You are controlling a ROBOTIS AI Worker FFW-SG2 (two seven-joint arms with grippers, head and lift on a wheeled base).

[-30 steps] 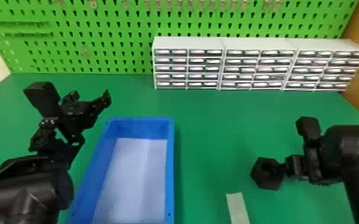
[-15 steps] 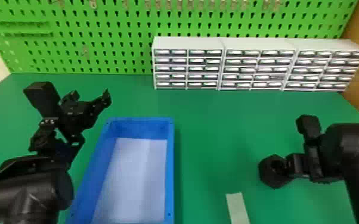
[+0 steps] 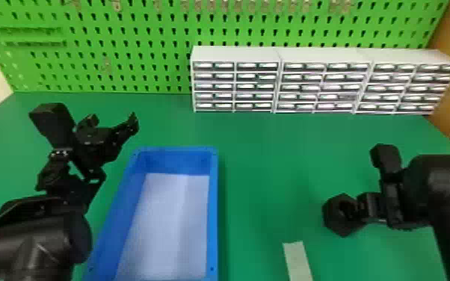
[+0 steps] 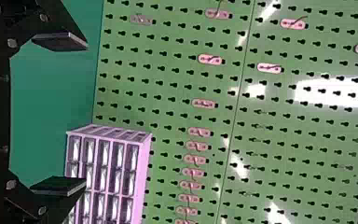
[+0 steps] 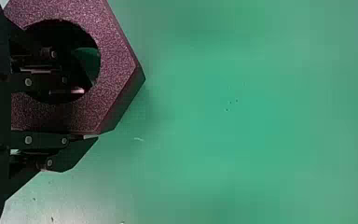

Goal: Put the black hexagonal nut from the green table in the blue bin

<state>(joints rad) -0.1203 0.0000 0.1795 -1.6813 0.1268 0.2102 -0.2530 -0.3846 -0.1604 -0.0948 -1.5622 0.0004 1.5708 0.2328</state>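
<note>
black hexagonal nut (image 5: 116,51), clenched at 1 wall by right gripper (image 5: 87,115), could swivel from off-centre weight; left gripper (image 4: 86,113) spread wide.

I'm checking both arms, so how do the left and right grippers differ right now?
The left gripper is open, with nothing between its fingers, while the right gripper is shut on the black nut, one finger in its hole. The left gripper is near the far left corner of the blue bin; the right gripper is well to the bin's right. Both are black with two fingers.
</note>
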